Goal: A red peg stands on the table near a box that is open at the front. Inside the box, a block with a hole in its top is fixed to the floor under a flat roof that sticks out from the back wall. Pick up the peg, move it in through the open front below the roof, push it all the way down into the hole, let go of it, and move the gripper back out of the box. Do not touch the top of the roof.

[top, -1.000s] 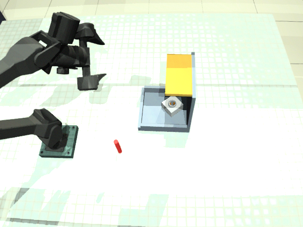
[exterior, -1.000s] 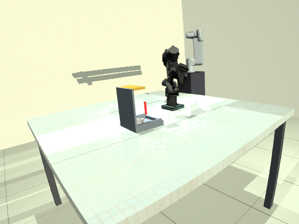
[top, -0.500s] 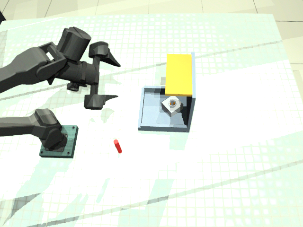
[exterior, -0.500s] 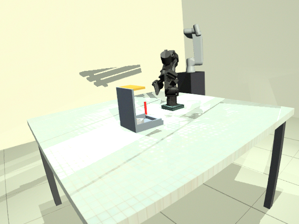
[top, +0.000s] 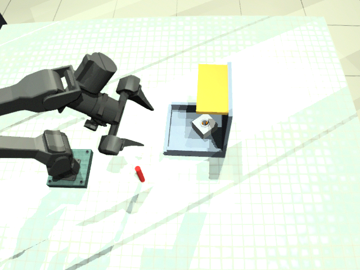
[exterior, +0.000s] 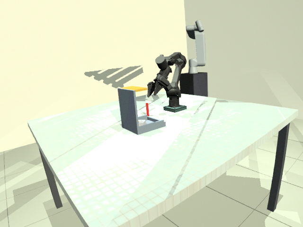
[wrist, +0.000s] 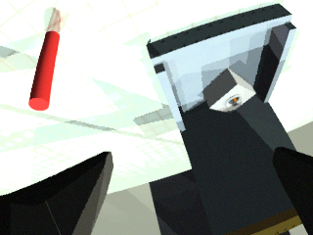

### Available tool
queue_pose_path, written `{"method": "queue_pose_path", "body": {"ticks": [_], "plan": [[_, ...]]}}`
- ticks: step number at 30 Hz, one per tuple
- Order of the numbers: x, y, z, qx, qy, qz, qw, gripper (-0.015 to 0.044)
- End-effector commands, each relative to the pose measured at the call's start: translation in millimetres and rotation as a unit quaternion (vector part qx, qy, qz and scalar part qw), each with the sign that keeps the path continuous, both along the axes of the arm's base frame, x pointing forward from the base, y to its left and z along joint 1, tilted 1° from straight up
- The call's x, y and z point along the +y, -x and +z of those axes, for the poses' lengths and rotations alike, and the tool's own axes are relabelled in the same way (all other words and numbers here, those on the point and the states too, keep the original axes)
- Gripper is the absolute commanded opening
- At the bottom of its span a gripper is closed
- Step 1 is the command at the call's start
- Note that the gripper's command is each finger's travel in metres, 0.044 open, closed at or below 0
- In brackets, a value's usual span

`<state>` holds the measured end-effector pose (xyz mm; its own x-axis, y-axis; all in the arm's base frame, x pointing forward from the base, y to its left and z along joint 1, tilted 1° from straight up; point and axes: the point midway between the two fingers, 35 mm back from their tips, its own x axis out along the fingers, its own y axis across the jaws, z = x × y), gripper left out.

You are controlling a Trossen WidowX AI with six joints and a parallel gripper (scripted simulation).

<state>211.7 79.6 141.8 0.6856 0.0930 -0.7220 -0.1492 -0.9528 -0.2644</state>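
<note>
The red peg (top: 139, 174) (exterior: 147, 109) (wrist: 45, 70) stands upright on the table. The grey-blue box (top: 192, 153) (exterior: 128, 109) has low side walls and a tall back wall. The light block (top: 199, 128) (wrist: 220, 93) sits on its floor, turned at an angle, with a round hole in its top. The flat yellow roof (top: 212, 88) (exterior: 134, 88) sticks out from the top of the back wall. My gripper (top: 148, 127) (exterior: 151, 95) (wrist: 195, 159) is open and empty, high above the table, in front of the box. The peg is outside its fingers, to the left in the wrist view.
The arm's green base plate (top: 82, 168) (exterior: 181, 108) is on the table behind the peg, on the side away from the box. A light grey robot arm (exterior: 200, 48) stands on a dark pedestal (exterior: 193, 82) beyond the table.
</note>
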Motion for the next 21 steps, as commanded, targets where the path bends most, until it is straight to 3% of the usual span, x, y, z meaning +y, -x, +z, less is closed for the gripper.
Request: {"method": "queue_pose_path", "body": {"ticks": [1, 18, 21], "plan": [[-20.6, -2.6, -6.7, -0.003, 0.034, -0.026, 0.999, 0.0440], [-84.4, 0.0, -21.9, 0.004, 0.133, -0.109, 0.985, 0.0440], [-82.9, -0.8, -22.4, 0.004, 0.133, -0.109, 0.985, 0.0361]]}}
